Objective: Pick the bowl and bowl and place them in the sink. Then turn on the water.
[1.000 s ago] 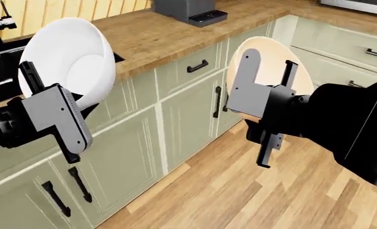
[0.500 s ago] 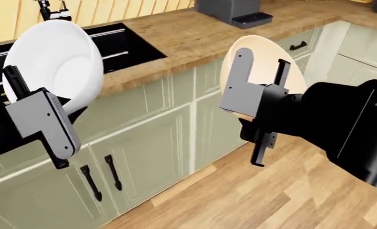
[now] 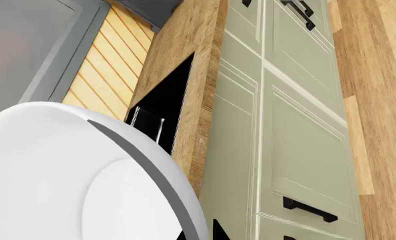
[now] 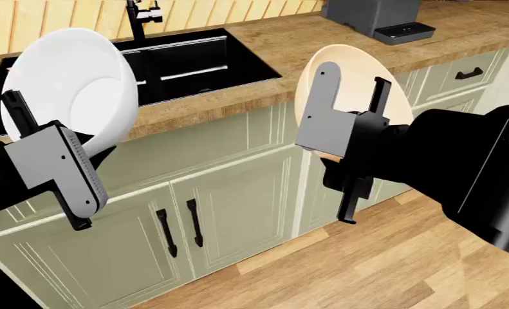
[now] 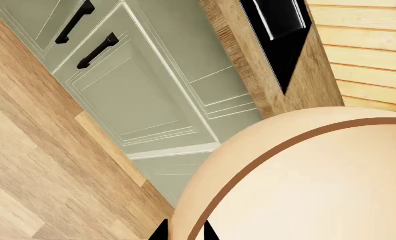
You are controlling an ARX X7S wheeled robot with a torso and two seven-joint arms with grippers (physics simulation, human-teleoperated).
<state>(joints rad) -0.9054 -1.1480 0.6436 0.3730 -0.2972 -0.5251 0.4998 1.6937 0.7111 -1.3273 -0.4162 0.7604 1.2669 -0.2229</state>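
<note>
Presently, step in hand: both bowls are lifted and carried in front of the cabinets; neither is in the sink (image 4: 185, 64) yet, and the water step is not begun.
White bowl (image 4: 69, 90): held up at the left, in front of the sink's left part, clear of the worktop (image 4: 305, 51).
Left pincer (image 4: 31, 129): closed on the white bowl's rim, one dark finger running up inside the bowl; the fingers show in the left wrist view only as black tips at the bottom edge.
Peach bowl (image 4: 349, 80): held up right of the sink, in front of the worktop edge and the cabinet doors below it.
Right pincer (image 4: 353, 96): clamped on the peach bowl's rim, a grey finger on one face and a dark one on the other; the right wrist view shows the peach bowl (image 5: 305, 180) filling the lower right of its frame.
Way the bowls point: both stand on edge, rims near vertical; the white bowl's mouth faces near and right, the peach bowl's mouth cannot be told.
Next move, by judgement: bring each bowl over a basin, tip it mouth-up, lower and release; then reach the faucet (image 4: 138, 16) at the far side.
</note>
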